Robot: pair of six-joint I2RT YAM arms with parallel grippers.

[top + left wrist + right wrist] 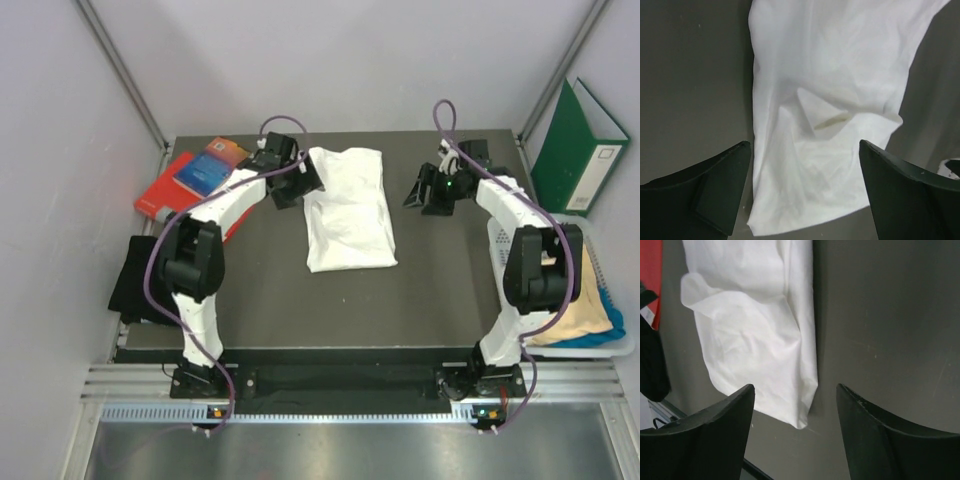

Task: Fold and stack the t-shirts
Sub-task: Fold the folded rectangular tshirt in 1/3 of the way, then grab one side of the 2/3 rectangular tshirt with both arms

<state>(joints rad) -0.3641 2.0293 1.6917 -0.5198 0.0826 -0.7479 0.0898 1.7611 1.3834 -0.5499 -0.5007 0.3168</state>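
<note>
White cotton t-shirt [348,208] lies mid-table toward the far side, folded to a long panel, wrinkled. Loose flap bunched near one end.

Left gripper [803,150]: jaws wide, empty, just beside the shirt's far-left edge. Right gripper [795,390]: jaws parted, empty, off the shirt's right edge, not touching.

My read: next is the cross-fold.
- Pinch the two near corners and catch every layer, not only the top ply.
- Lift low, carry both corners together to the far end, keep the side edges parallel.
- Flatten that flap first or it gets locked into the fold.

Stack target is probably the crumpled black t-shirt [135,282] draped over the table's left edge.

Writing:
- No print visible on the white shirt, only a faint yellowish mark at a crease.
- Blue book [210,168] cover and green binder [580,150] spine label are too small to read.
</note>
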